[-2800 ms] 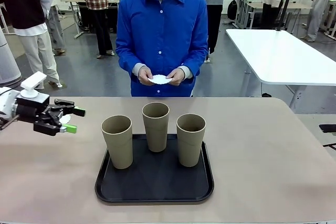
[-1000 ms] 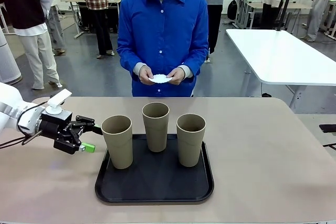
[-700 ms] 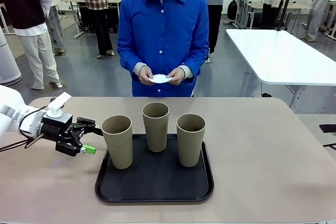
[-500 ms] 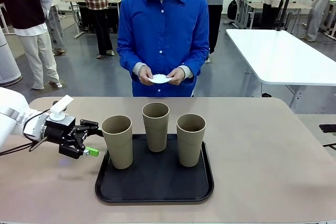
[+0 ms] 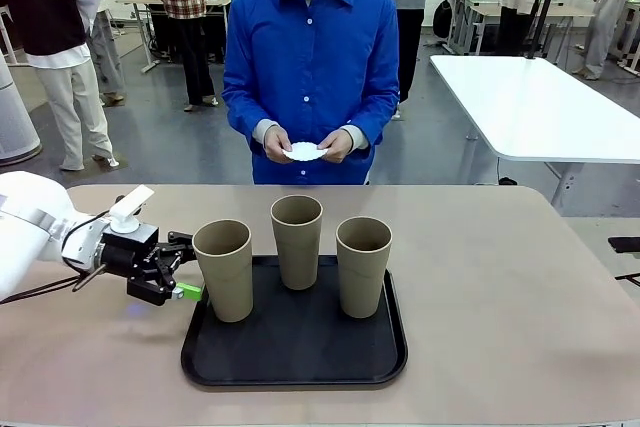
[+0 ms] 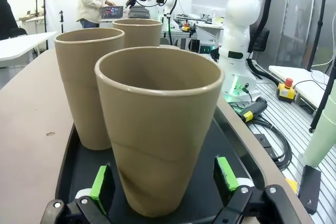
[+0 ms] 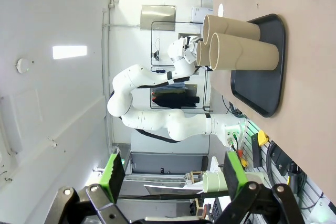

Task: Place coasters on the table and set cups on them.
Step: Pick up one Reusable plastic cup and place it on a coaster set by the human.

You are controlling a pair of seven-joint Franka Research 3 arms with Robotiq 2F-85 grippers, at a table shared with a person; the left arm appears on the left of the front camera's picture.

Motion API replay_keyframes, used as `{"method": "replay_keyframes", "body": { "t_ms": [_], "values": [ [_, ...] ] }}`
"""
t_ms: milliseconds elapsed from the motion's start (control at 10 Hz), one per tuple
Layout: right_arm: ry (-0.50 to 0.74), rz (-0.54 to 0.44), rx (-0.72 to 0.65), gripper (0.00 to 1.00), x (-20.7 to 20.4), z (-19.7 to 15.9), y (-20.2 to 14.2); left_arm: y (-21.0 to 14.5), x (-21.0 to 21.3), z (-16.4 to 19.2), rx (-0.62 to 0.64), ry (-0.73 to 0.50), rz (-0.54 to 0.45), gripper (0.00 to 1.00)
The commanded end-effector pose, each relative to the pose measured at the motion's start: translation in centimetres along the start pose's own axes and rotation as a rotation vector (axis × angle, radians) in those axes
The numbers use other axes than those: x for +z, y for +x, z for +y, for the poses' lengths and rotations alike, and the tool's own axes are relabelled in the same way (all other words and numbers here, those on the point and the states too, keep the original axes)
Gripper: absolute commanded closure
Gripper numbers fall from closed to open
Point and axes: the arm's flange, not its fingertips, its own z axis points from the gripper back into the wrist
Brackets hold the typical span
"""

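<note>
Standing upright on a black tray [image 5: 300, 362], the three tan cups form a shallow triangle: the left cup [image 5: 224, 269] and the right cup [image 5: 363, 265] sit toward the near side, and the middle cup [image 5: 297, 240] sits farther back between them, with all three close together but apart. The tray rests on the beige table [image 5: 500, 287], a little left of its middle. At the far edge a person in a blue shirt stands with both hands [image 5: 335, 145] in front of the waist, holding a white coaster [image 5: 305, 151] between them, above the floor rather than over the tabletop. The left gripper [image 5: 187, 267] lies low and level over the table at the tray's left edge, reaching sideways toward the left cup. In the left wrist view its green pads [image 6: 102, 182] straddle the lower part of that cup, one on each side, with a sliver of tray visible between each pad and the cup wall, so the fingers are released and grasp nothing. The right gripper [image 7: 171, 174] hangs well away from the tray, off the table's end, its fingers [image 7: 113, 174] spread wide with nothing between them. In that wrist view a small pale round patch [image 7: 220, 9] lies on the tabletop beyond the cups, too small to tell what it is. A white glossy table [image 5: 540, 107] stands behind on the right.
</note>
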Motion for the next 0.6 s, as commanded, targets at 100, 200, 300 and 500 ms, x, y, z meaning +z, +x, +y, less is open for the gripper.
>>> {"method": "replay_keyframes", "body": {
  "t_ms": [100,200,300,500],
  "values": [
    [0.011,-0.002,0.005,0.0,0.0,0.1,0.1,-0.7,-1.3,1.3,-0.042,0.0,-0.048,0.0],
    [0.011,-0.002,0.005,0.0,0.0,0.1,0.1,-0.9,-1.7,1.3,-0.039,-0.014,-0.051,0.0],
    [0.011,-0.002,0.005,0.0,0.0,0.1,0.1,-1.1,-2.0,1.5,-0.034,-0.025,-0.054,0.0],
    [0.011,-0.002,0.005,0.0,0.0,0.1,0.1,-1.3,-2.5,1.6,-0.025,-0.067,-0.074,0.0]
  ]
}}
